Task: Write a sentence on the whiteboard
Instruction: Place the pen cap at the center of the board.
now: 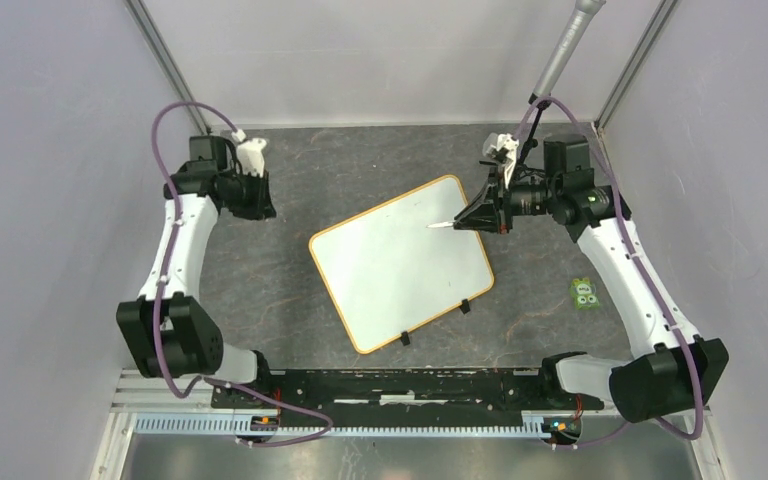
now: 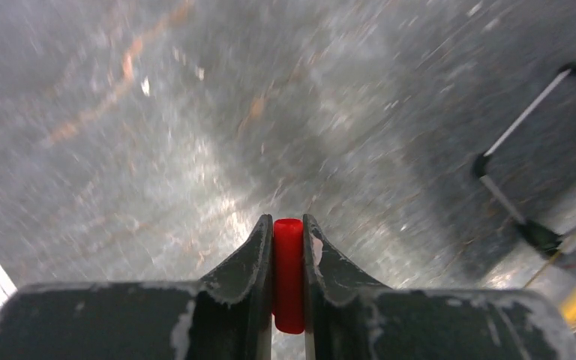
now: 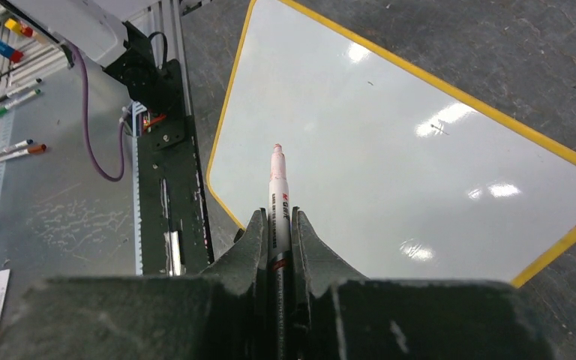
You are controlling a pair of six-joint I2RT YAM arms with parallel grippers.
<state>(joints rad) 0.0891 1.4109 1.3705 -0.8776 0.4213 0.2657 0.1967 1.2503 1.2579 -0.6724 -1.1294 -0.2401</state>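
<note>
The whiteboard (image 1: 400, 262) lies tilted mid-table, white with an orange-yellow rim; its face (image 3: 390, 150) is blank and no sentence shows on it. My right gripper (image 1: 482, 213) (image 3: 277, 215) is shut on a white marker (image 3: 278, 187). The marker's uncapped reddish tip (image 1: 432, 226) points over the board's far right part; I cannot tell whether it touches. My left gripper (image 1: 257, 200) (image 2: 288, 222) hovers over bare table left of the board, shut on a red cap (image 2: 288, 277) held upright between the fingers.
Two black clips (image 1: 465, 307) (image 1: 405, 339) sit on the board's near edge. A small green packet (image 1: 585, 292) lies right of the board. A black rail (image 1: 390, 385) spans the near edge. Spare markers (image 3: 15, 150) lie on the bench beyond.
</note>
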